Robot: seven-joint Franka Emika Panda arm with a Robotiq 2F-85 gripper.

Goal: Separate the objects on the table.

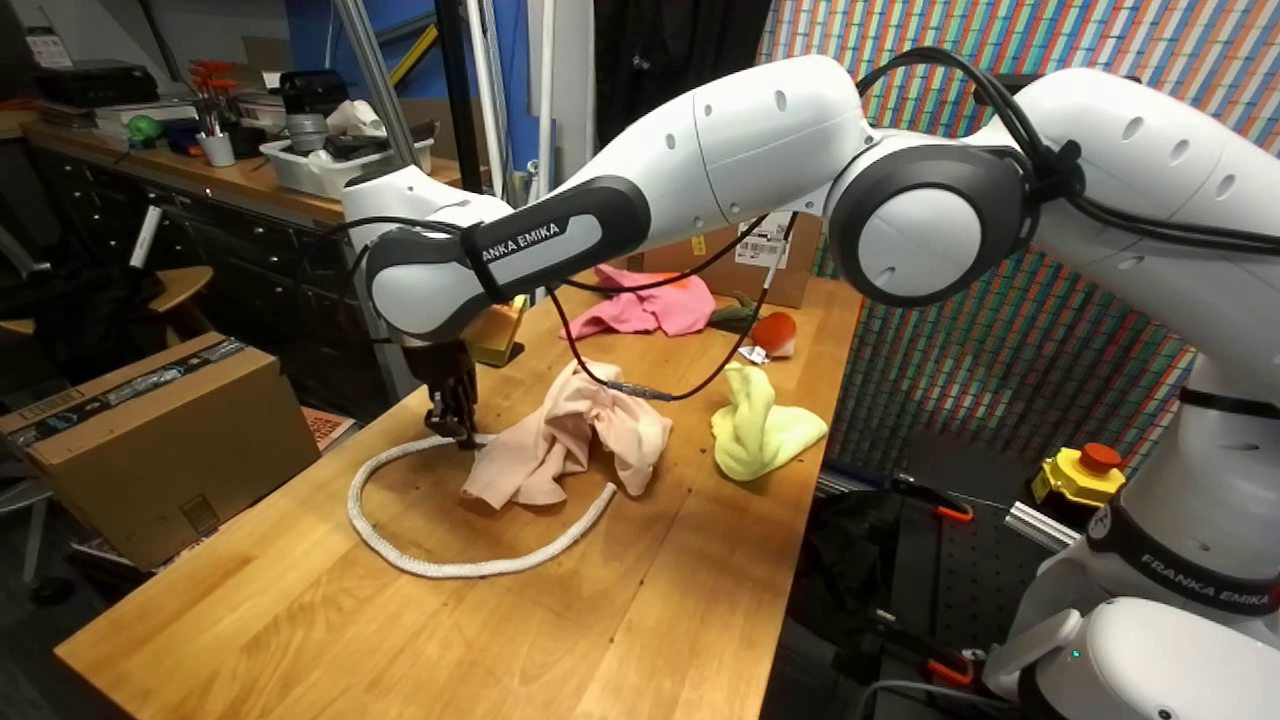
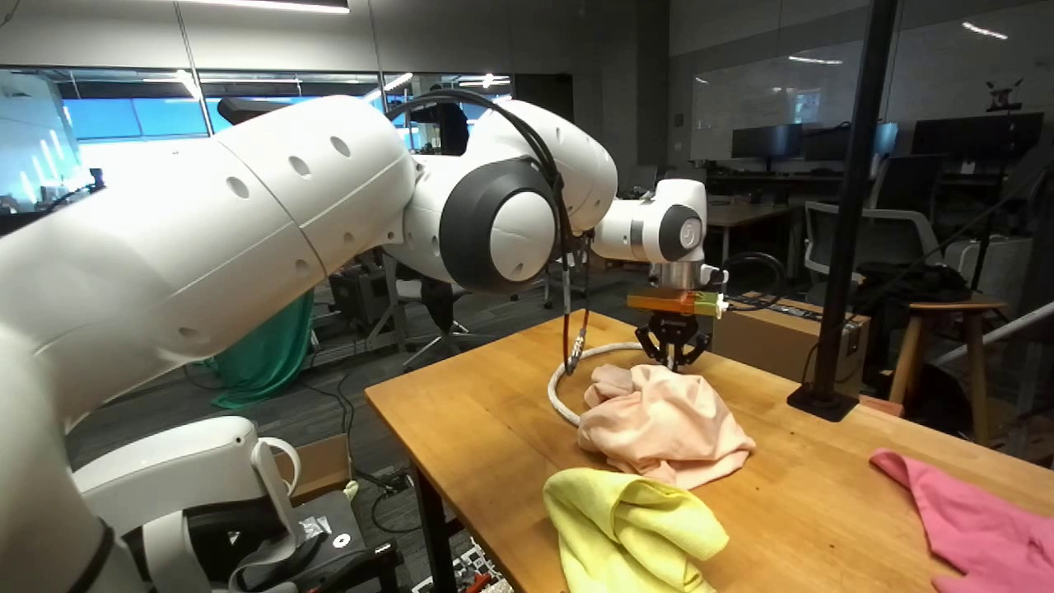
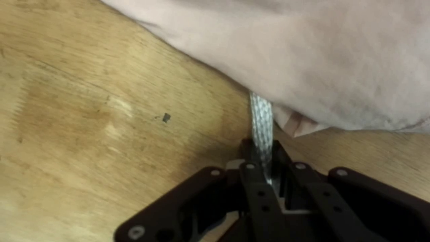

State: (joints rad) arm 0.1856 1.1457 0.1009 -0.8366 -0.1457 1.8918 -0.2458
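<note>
Rope (image 3: pixel 262 121) is what I've got: thick, pale, braided stuff, and my gripper (image 3: pixel 263 151) has its fingers closed up snug on either side of it. Fingertips point down, right at the table (image 1: pixel 300 600) or just above it, can't tell which. I'm over by the edge opposite my base.

Past my fingertips the rope ducks under a crumpled peach cloth (image 1: pixel 545 440). The rest of it curls out in a wide loop toward the table's near left corner in an exterior view, and the free end comes round to just beside that same cloth. So yeah, those two overlap.

Yellow cloth (image 2: pixel 634 527) is bunched up near the edge on my base's side, apart from the peach one. Pink cloth (image 1: pixel 670 305) lies well away toward the end farthest from that loop, near a cardboard box (image 1: pixel 800 280), with some red thing (image 1: pixel 775 330) close by, too small to make out. In an exterior view a black post (image 2: pixel 851 214) stands at the edge opposite my base.
</note>
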